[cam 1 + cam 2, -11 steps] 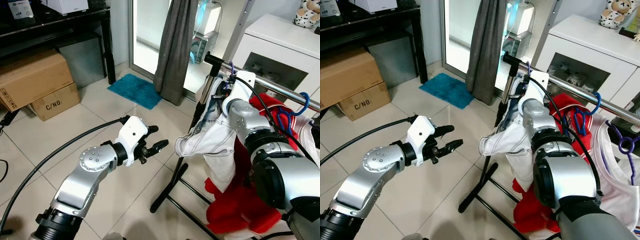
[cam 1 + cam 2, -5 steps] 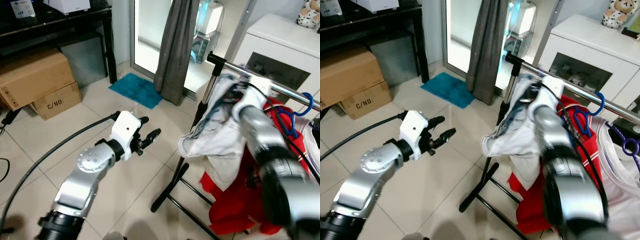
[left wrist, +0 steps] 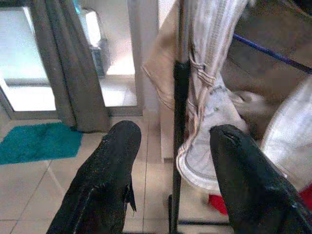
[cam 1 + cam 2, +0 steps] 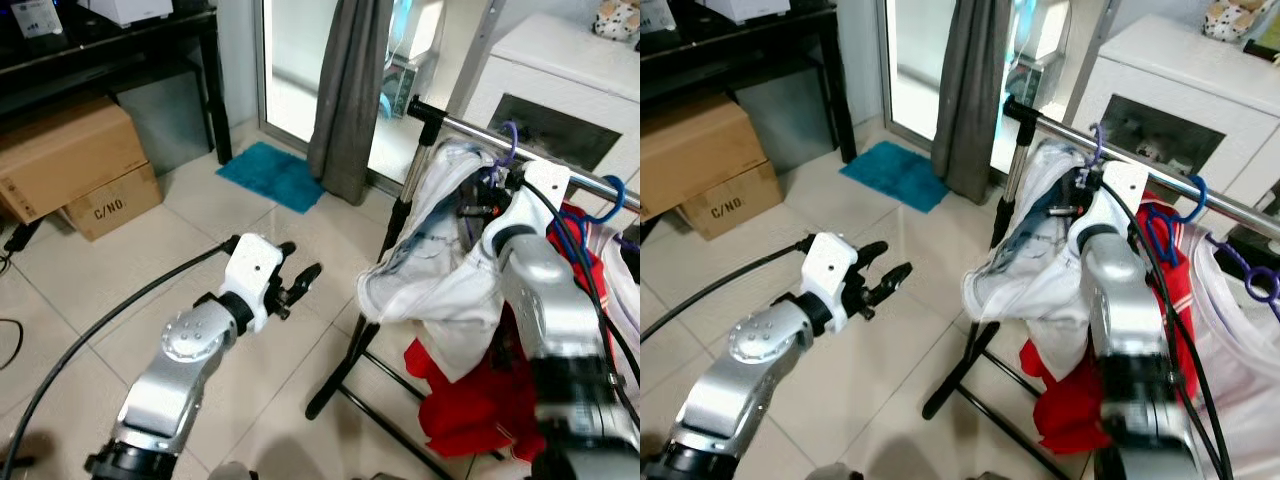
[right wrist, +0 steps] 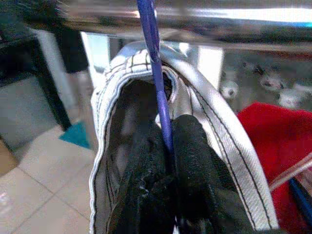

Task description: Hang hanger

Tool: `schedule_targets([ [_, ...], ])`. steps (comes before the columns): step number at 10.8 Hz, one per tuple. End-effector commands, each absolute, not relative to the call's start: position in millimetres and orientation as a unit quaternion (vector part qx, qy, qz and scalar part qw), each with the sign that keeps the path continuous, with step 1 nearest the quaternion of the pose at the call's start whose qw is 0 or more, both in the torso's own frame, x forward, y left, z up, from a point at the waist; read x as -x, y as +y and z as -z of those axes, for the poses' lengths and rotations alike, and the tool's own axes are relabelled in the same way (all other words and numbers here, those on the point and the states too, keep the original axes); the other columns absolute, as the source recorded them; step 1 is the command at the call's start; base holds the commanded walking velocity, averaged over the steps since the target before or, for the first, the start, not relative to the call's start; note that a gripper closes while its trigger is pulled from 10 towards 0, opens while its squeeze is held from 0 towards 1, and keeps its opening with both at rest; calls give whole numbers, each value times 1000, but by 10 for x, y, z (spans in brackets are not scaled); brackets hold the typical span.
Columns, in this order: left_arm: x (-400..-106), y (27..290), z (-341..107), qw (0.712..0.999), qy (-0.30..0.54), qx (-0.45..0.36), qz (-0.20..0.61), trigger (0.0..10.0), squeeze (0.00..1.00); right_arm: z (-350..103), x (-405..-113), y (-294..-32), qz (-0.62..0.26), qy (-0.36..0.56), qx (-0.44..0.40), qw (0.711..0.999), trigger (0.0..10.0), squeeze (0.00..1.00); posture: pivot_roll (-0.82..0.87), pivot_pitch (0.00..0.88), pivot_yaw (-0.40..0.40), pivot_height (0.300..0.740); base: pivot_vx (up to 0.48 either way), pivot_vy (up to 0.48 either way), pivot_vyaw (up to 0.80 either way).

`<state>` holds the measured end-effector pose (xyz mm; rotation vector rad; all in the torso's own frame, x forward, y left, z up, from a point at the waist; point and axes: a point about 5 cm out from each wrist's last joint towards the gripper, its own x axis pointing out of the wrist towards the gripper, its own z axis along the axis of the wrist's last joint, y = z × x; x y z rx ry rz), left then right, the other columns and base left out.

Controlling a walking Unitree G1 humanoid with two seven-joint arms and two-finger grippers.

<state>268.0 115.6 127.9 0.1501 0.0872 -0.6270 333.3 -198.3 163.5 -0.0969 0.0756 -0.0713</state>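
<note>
A purple hanger [image 5: 153, 63] carries a white garment [image 4: 430, 270]. Its hook [image 4: 511, 140] rises across the steel rail [image 4: 465, 127] of the clothes rack; I cannot tell whether it rests on the rail. My right gripper [image 5: 168, 146] is shut on the hanger's stem just under the rail, inside the garment's collar. My left gripper [image 4: 297, 281] hovers open and empty over the floor tiles, left of the rack's upright post [image 3: 180, 122].
A red garment [image 4: 480, 400] and a blue hanger [image 4: 612, 200] hang further along the rail. The rack's black foot [image 4: 340, 385] crosses the floor. Cardboard boxes [image 4: 60, 160], a teal mat [image 4: 265, 175], a grey curtain [image 4: 350, 90] and a white cabinet [image 4: 570, 60] surround it.
My right gripper has lifted the hanger, so the purple hook now stands up at the rail. My left gripper has drawn back slightly and stays open. The camera has shifted a little.
</note>
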Motion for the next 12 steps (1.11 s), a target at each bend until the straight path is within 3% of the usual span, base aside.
schedule_targets([
  [1,-2727,1145,-1332,951,29,-73,300,10000,0,-1801,-3287,-1930,21,1,49,999,0,0,10,0,-61,740,0,0,0],
  [4,-2637,1157,-1265,953,48,-85,287,10000,0,-1294,-2904,-1786,-11,114,39,993,0,0,29,11,-88,740,0,0,0],
  [6,-2648,1183,-1255,954,48,-80,286,10000,0,-1192,-2701,-1736,-25,137,31,990,0,0,12,0,-75,740,0,0,0],
  [12,-2703,1253,-1253,963,55,-68,253,10000,0,-1187,-2679,-1618,-58,131,-22,989,0,0,21,0,-71,740,0,43,0],
])
